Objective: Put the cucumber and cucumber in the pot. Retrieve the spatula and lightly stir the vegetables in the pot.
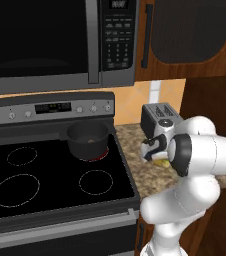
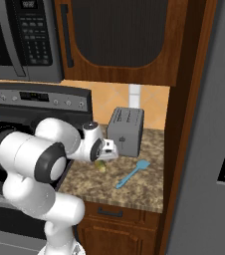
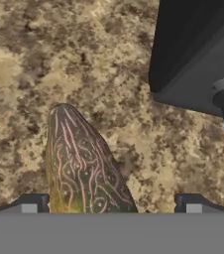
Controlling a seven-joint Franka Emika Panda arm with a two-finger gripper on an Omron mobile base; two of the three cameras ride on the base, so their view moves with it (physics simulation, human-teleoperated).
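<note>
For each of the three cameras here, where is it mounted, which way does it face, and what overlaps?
Left base view: behind-left, facing stove, pot, toaster; arm lower right.
Right base view: behind-right, facing counter, spatula; arm lower left.
Hand view: looks down at cucumber between open gripper tips.
All share toaster and cucumber.

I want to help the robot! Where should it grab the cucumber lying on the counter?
Probably around its middle, coming straight down. The cucumber lies flat on the counter beside the toaster, long and narrow, already between the open gripper fingers, so closing across its short width should work.
</note>
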